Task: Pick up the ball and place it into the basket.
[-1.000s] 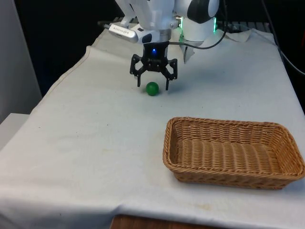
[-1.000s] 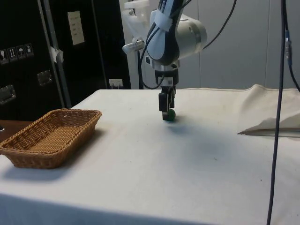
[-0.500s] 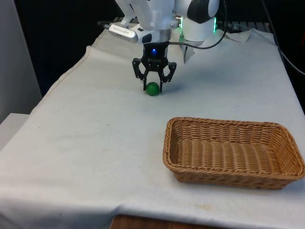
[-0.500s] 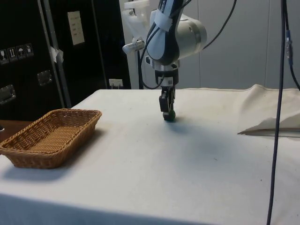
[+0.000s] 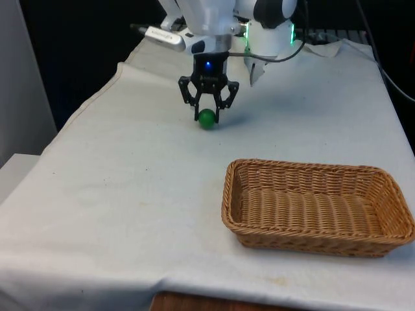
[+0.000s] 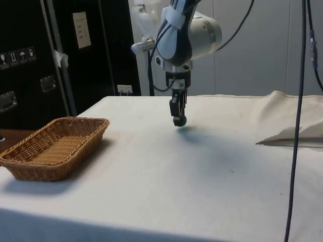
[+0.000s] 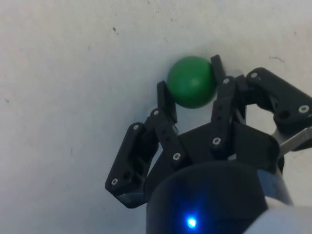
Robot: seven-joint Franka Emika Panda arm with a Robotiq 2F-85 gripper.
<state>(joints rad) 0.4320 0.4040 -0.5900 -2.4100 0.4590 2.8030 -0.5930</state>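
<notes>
Lifting is the step in hand as far as I can judge, and the trick now is just not to rush it. The pincer is clamped on the green ball, and in the wrist view you can see the two black fingers pressing it from opposite sides, roughly across its middle, so the grip looks decent. A ball is round and smooth though, so if the squeeze is even slightly off-centre it could squirt out. I'd go straight up first, get clear height, then carry it sideways.

The wicker basket sits well apart from the ball, nearer the camera and toward the front view's right, on the white-clothed counter. Its walls are raised, so the carry needs to pass over the rim, not clip it. I'd stop above the middle of the basket and come down low before letting go, because a ball dropped from high up will probably bounce or roll back out over the edge.

As for where the ball is: it's right between the fingertips, at the very tip of the pincer. In the side view the ball seems to hang just off the cloth, with a shadow under it, but the gap is tiny.
</notes>
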